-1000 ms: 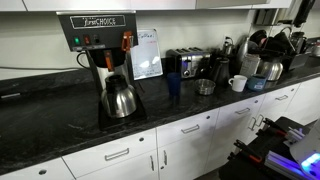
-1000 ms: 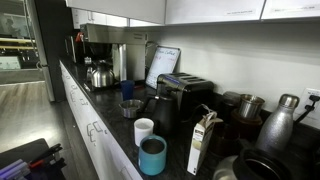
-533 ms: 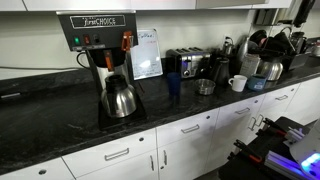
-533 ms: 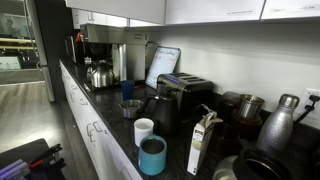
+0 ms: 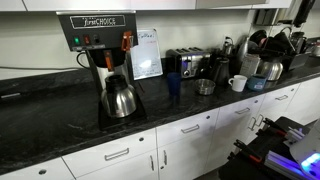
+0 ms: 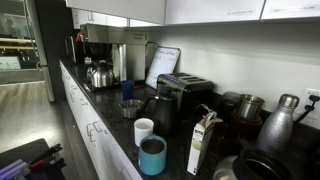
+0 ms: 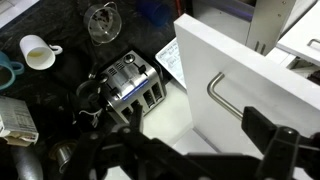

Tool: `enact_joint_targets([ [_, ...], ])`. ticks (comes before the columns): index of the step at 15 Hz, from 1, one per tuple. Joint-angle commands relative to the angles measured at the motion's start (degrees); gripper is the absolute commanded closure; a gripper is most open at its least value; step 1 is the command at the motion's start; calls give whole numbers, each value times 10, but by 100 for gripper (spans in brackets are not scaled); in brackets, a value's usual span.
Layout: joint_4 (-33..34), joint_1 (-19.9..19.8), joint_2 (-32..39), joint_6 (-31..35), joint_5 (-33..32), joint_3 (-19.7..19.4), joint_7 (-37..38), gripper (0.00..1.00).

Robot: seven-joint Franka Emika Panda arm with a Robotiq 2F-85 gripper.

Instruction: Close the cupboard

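In the wrist view a white cupboard door [image 7: 250, 70] stands open, seen from above, with a metal bar handle [image 7: 222, 100] on its face. My gripper [image 7: 200, 150] is at the bottom of that view, just in front of the door below the handle. Its dark fingers are spread apart and hold nothing. White upper cupboards run along the top of both exterior views [image 5: 130, 4] [image 6: 215, 9]. The open door and the gripper do not show clearly there.
Below lies a black counter [image 5: 60, 115] with a coffee maker [image 5: 100, 45] and kettle [image 5: 120, 100], a toaster [image 7: 130, 82] [image 5: 186, 62], a white cup [image 7: 38, 52] [image 5: 238, 83], a blue cup [image 6: 152, 156], a carton [image 6: 203, 143] and pots [image 6: 282, 120].
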Motion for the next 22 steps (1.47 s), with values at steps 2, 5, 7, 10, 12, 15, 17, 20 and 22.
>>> enact_joint_targets([
  [2, 4, 5, 4, 6, 10, 14, -38, 0],
  [5, -2, 16, -4, 24, -2, 37, -78, 0],
  [7, -6, 20, -8, 46, -10, 49, -103, 0],
  [10, -10, 22, -12, 82, -21, 60, -128, 0],
  [12, -16, 21, -13, 105, -29, 64, -135, 0],
  [15, -30, 24, -15, 137, -40, 67, -140, 0],
  [17, -40, 29, -13, 160, -44, 74, -142, 0],
  [20, -59, 31, -11, 193, -54, 89, -140, 0],
  [22, -73, 32, -10, 217, -62, 98, -138, 0],
])
